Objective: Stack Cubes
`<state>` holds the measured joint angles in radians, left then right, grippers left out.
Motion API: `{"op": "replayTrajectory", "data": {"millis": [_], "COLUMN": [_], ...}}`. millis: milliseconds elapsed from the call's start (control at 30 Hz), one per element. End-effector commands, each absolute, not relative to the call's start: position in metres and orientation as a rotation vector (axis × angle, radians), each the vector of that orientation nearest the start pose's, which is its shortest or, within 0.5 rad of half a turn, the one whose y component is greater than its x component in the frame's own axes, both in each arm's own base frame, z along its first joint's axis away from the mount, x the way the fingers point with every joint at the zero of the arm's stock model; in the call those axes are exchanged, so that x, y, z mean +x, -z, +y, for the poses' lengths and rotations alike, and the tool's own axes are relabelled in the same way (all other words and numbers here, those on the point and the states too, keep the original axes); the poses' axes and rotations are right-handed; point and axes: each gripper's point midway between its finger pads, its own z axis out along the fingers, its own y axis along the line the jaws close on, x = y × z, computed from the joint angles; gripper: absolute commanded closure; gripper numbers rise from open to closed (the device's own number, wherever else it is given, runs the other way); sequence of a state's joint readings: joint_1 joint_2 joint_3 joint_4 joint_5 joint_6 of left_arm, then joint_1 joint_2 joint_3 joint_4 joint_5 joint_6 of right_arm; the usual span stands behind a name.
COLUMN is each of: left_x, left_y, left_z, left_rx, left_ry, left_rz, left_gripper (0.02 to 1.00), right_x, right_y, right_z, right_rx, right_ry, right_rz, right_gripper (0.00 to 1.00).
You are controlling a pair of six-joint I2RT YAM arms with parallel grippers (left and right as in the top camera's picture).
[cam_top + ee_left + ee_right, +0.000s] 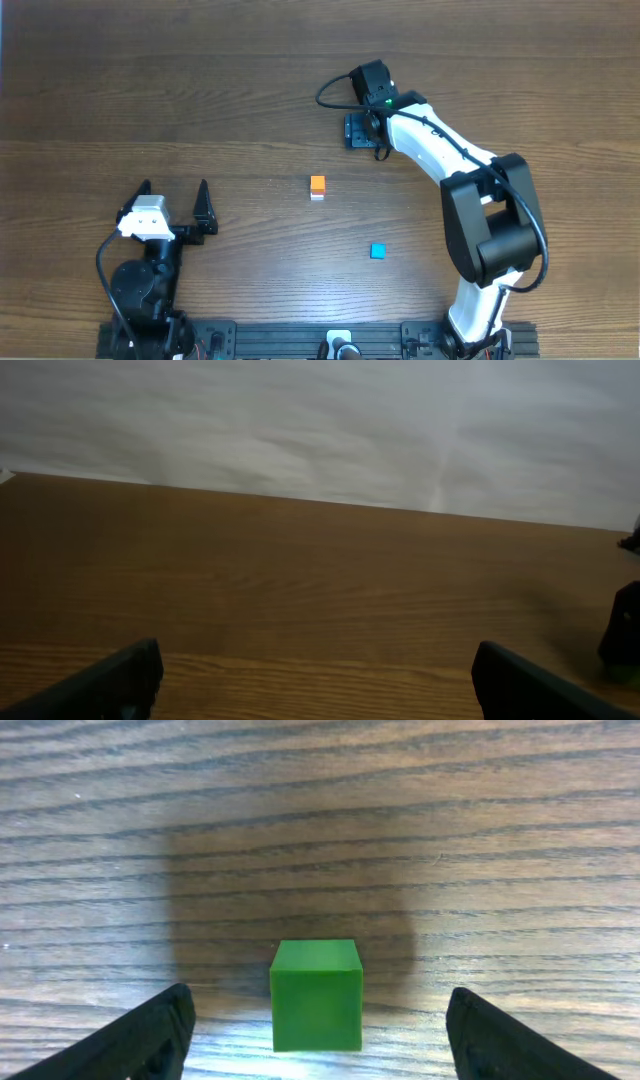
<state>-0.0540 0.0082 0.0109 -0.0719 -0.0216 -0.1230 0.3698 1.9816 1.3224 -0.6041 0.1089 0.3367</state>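
Cubes number four on the desk (120,90), claws two. Left claw (173,188) sits near its base, spread wide and holding nothing. Mid-desk, one orange cube (317,183) rests atop one white cube (317,197). One blue cube (377,251) lies alone, nearer the arm bases. Right claw (362,131) hangs wide over one green cube (316,995), clear of both fingers.

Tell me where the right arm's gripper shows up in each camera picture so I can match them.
Top view: the right gripper sits up the picture and right of the orange cube.
Left wrist view: probably the dark shape far off across the table.
Right wrist view: its open fingers flank the green cube without touching it.
Shared landmark: the wooden table.
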Motion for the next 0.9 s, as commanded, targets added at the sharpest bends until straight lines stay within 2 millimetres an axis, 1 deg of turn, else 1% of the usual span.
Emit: {"op": "replayTrajectory", "data": {"millis": [33, 167, 267, 333, 500, 633, 833, 900], "left_x": [0.2458, 0.2458, 0.2458, 0.2458, 0.2458, 0.2458, 0.2458, 0.2458], "left_y": [-0.158, -0.158, -0.158, -0.158, -0.158, -0.158, -0.158, -0.158], "left_z": [-0.012, -0.012, -0.0121, -0.0121, -0.0121, -0.012, -0.0121, -0.0121], "left_rx": [-0.052, -0.052, -0.052, -0.052, -0.052, -0.052, -0.052, -0.052], "left_ry": [0.116, 0.116, 0.116, 0.116, 0.116, 0.116, 0.116, 0.116], "left_rz": [1.64, 1.64, 1.64, 1.64, 1.64, 1.64, 1.64, 1.64], "left_gripper": [0.018, 0.018, 0.018, 0.018, 0.018, 0.018, 0.018, 0.018], "right_x": [0.4146, 0.4151, 0.4158, 0.4157, 0.4155, 0.4155, 0.4155, 0.4155], "right_y": [-0.0148, -0.0129, -0.0131, -0.0131, -0.013, -0.013, -0.013, -0.013], "right_z": [0.1354, 0.1349, 0.1348, 0.1347, 0.1352, 0.1352, 0.1351, 0.1351], "right_rx": [-0.002, 0.0, 0.001, 0.001, 0.001, 0.007, 0.011, 0.018], "right_ry": [0.015, 0.015, 0.014, 0.014, 0.009, 0.008, 0.008, 0.007], "right_rz": [2.811, 2.813, 2.811, 2.811, 2.812, 2.812, 2.812, 2.812], "right_gripper": [0.237, 0.275, 0.338, 0.426, 0.498, 0.59, 0.623, 0.669]}}
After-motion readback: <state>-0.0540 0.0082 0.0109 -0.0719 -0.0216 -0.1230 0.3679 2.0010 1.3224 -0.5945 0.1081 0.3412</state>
